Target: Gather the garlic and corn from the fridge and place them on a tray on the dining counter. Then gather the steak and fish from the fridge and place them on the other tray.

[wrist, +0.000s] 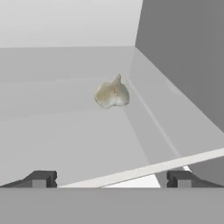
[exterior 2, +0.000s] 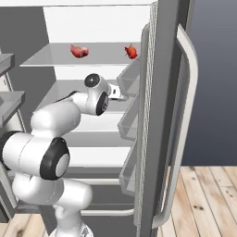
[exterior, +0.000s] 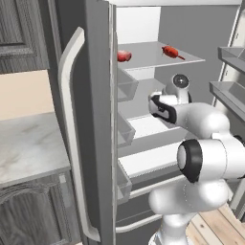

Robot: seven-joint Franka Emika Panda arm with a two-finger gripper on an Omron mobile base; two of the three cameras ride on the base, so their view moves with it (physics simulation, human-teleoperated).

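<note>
Garlic (wrist: 112, 93) sits on a pale fridge shelf (wrist: 65, 131), well back toward the corner where the shelf meets the rear and side walls. Seen along the hand (wrist: 109, 179), the bulb lies straight ahead at about twelve o'clock, a touch right of the midline between the two dark fingertips (wrist: 41, 178), and clearly apart from them. It is a lumpy off-white bulb with its little pointed tip up toward one o'clock; it has no real long axis, so I judge the approach angle matters less than simply reaching deeper in.

From the left side of the room, the fridge (exterior: 93, 119) stands with its door swung open, and the white arm reaches into a middle shelf. Two red items rest on the shelf above: a red piece (exterior: 124, 56) at the left and another red thing (exterior: 171, 51) further right.

The hand's fingers stand wide apart and hold nothing. My judgement is that the coming move is a straight push forward until the bulb sits between the fingertips, then a close; the wall close by at three o'clock leaves little room on that side.
</note>
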